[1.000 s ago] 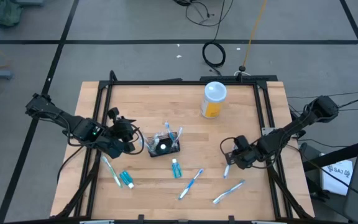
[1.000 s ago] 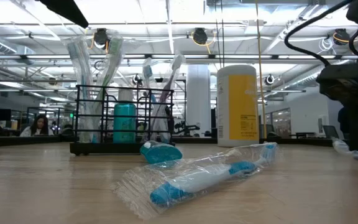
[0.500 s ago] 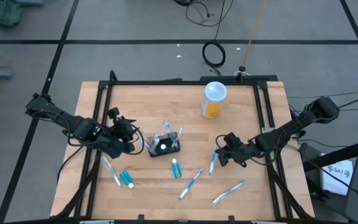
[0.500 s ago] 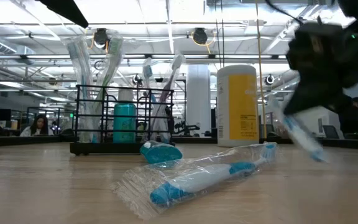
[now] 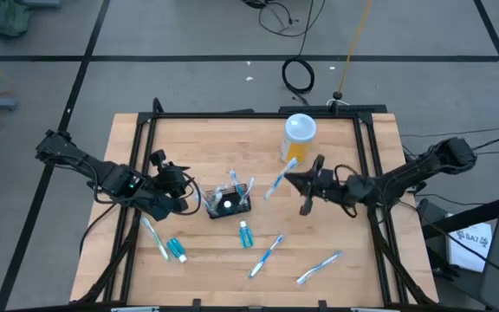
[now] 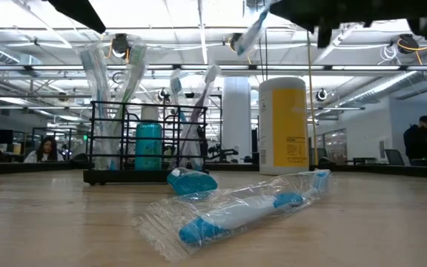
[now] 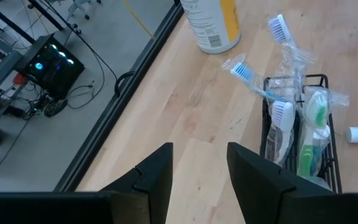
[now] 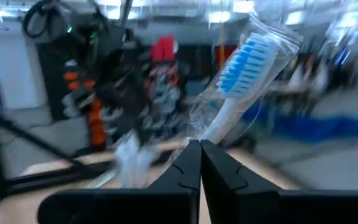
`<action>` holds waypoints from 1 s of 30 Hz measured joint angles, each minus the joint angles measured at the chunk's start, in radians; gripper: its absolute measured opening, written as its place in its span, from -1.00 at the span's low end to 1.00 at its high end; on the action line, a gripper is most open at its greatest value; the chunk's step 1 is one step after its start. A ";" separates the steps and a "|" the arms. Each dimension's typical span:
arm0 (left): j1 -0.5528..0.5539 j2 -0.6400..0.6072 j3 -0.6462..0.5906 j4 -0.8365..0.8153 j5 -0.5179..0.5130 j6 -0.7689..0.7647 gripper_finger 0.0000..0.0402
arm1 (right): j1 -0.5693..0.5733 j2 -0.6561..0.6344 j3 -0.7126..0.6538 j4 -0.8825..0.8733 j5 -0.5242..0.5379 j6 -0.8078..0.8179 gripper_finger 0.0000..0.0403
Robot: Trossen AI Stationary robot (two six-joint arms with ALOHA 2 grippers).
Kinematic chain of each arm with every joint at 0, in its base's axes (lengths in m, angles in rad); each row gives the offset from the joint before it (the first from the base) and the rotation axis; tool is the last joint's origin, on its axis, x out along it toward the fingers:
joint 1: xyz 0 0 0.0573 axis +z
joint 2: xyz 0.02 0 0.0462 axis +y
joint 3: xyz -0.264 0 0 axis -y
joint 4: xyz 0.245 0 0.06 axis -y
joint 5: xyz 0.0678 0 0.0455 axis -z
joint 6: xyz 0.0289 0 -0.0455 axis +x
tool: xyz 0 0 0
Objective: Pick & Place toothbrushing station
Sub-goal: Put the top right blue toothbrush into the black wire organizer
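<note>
**Wrapped toothbrush in the air, on its way to the basket**

The right tool [image 5: 294,184] has its fingers pressed together on the upper handle of a wrapped toothbrush [image 5: 277,181], which is lifted clear of the table, bristle end tilted up and away from the tool. It hangs over the middle of the table, between the basket [image 5: 229,204] and the yellow canister [image 5: 298,139] near the far edge.

To do this step well, I judge the brush should be carried over the basket's open top, brought closer to upright with the handle end lowest, and lowered into a gap before the fingers part. The loose plastic wrap may snag on the wire rim or on the brushes already standing there, so a slow, straight descent seems wise.

The basket is a black wire rack just left of the table's centre. In it stand several wrapped toothbrushes [image 7: 283,118], heads up and leaning outward, and a teal tube [image 6: 148,145]; the exact count of brushes is hard to tell.

Still lying on the table toward the near edge are a loose teal tube [image 5: 244,234], two more toothbrushes right of it, and a brush and tube by the left edge.

The left tool [image 5: 186,200] waits just left of the basket, fingers spread, holding nothing.
</note>
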 joint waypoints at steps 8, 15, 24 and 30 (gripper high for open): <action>0.000 0.000 0.000 0.000 0.008 -0.032 -0.21 | -0.095 0.181 0.215 -0.110 -0.149 -0.167 -1.00; 0.000 0.000 0.000 0.000 0.009 -0.057 -0.21 | -0.151 0.367 0.451 -0.333 -0.158 -0.159 -1.00; 0.000 0.000 0.000 0.000 0.010 -0.054 -0.21 | -0.193 0.487 0.509 -0.361 -0.100 -0.205 -1.00; 0.000 0.000 0.000 0.000 0.009 -0.049 -0.21 | -0.173 0.484 0.509 -0.374 -0.105 -0.266 -1.00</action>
